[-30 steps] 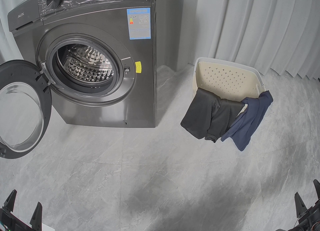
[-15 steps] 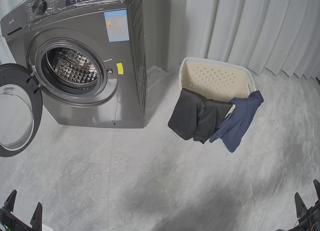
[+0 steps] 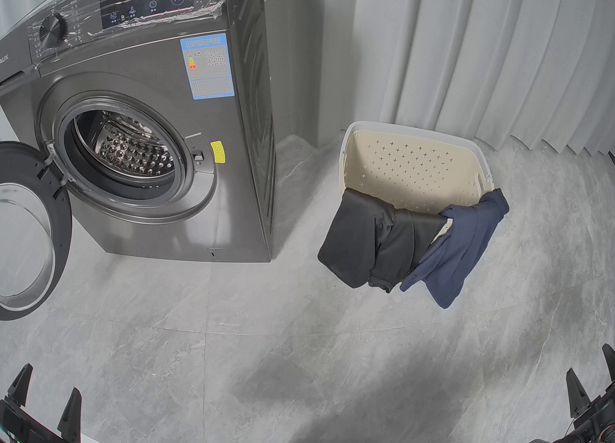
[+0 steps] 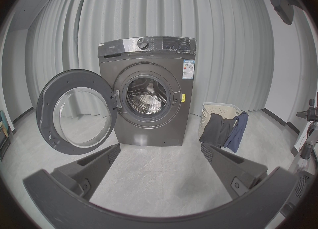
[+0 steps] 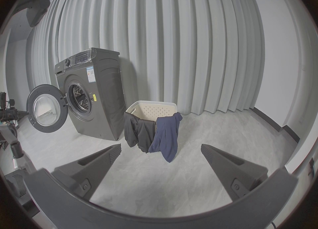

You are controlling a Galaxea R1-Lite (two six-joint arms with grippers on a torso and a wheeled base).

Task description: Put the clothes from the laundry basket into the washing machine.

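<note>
- At one o'clock ahead, the laundry basket (image 3: 416, 157), black and navy clothes (image 3: 378, 242) draped over its near rim.
- At eleven o'clock, the washing machine (image 3: 246, 143), door (image 3: 61, 226) open.
- Left gripper (image 4: 159, 146), right gripper (image 5: 160, 145): fingers spread wide, empty.

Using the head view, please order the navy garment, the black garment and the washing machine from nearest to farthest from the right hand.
1. The navy garment, draped over the front rim of the laundry basket at its right end, is closest to the right hand.
2. The black garment, over the same rim, lies further left.
3. The washing machine, far left, stands beyond the basket.
</note>
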